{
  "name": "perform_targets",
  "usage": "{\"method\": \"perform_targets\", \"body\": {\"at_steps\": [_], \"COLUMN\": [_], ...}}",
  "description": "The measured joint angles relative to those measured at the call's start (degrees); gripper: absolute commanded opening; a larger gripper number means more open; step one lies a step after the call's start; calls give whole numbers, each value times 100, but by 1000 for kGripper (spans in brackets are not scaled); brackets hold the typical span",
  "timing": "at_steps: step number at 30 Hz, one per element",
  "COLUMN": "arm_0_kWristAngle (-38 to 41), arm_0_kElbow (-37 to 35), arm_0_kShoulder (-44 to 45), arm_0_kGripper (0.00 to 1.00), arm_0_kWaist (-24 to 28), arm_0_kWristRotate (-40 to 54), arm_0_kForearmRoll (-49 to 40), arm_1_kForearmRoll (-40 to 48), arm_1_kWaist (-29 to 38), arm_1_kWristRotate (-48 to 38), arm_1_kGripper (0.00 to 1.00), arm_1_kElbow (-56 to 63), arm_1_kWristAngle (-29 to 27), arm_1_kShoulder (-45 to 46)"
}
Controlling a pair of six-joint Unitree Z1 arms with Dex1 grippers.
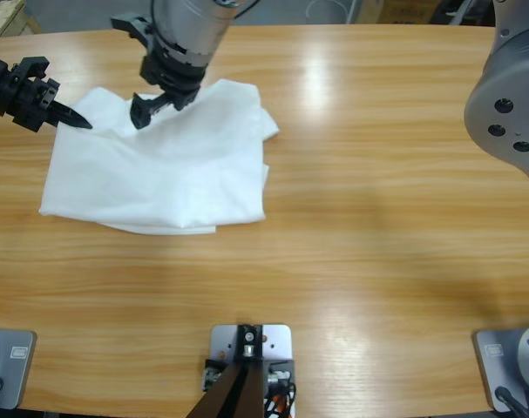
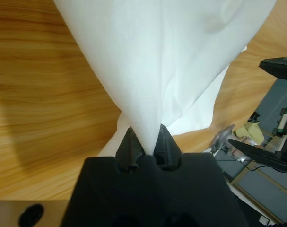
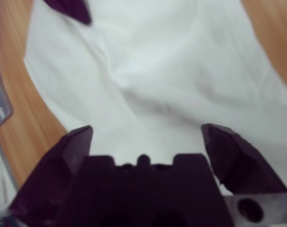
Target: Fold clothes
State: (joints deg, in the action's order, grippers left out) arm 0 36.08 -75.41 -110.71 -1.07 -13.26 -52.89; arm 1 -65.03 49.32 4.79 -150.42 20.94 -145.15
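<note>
White T-shirt [image 1: 168, 178] lies partly folded on the left half of the desk [image 1: 377, 218], long axis roughly across it. Left hand [image 2: 147, 150] is clenched on a pinch of shirt cloth at the far left corner, fabric fanning away from its tips. Right hand [image 1: 151, 109] hovers over the far edge near the middle, jaws spread wide, nothing held, cloth directly beneath. Judgement: the right hand is nearer the far edge; a straight descent should reach it.

Wood tabletop [image 1: 377, 218], light grain w/ bright glare patches near far edge. Beyond far edge: grey floor [image 1: 72, 13], pale wooden crate [image 1: 3, 13] at corner.
</note>
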Motion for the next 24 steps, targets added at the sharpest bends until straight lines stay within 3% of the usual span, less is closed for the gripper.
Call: {"method": "perform_targets", "body": {"at_steps": [7, 24], "arm_0_kWristAngle": [-1, 57], "arm_0_kElbow": [0, -39], "arm_0_kShoulder": [-60, -45], "arm_0_kGripper": [0, 0], "arm_0_kWaist": [15, 25], "arm_0_kWristRotate": [41, 77], "arm_0_kForearmRoll": [0, -45], "arm_1_kForearmRoll": [196, -277], "arm_1_kWaist": [91, 280], "arm_1_kWristRotate": [98, 98], "arm_1_kGripper": [867, 867], "arm_1_kElbow": [0, -28], "arm_1_kWristAngle": [3, 328], "arm_1_kShoulder": [-280, -844]}}
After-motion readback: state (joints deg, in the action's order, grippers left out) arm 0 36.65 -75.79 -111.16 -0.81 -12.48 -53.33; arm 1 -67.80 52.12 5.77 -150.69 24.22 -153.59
